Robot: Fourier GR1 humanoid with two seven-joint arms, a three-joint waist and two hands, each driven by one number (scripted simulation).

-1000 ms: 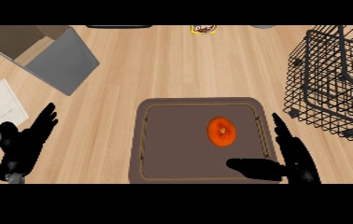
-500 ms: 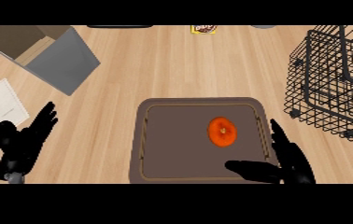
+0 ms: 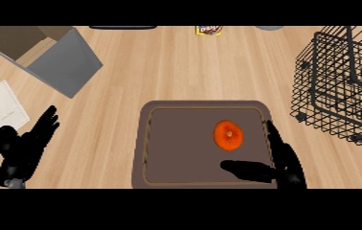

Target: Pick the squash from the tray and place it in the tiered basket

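An orange squash [image 3: 228, 134] lies on the right half of a brown tray [image 3: 170, 147] near the counter's front. My right hand [image 3: 285, 164] is open over the tray's lower right corner, fingers straight along the right rim, thumb stretched left below the squash, not touching it. The black wire tiered basket [image 3: 332, 87] stands at the right edge of the counter. My left hand [image 3: 25, 147] rests open at the lower left, fingers up, well away from the tray.
A grey open box [image 3: 53, 56] sits at the back left with white paper [image 3: 10, 107] beside it. A small yellow packet [image 3: 209, 30] lies at the far edge. Bare wooden counter lies between tray and basket.
My right hand has shifted a little to the left, further over the tray's corner toward the squash. The squash, tray and left hand have stayed put.
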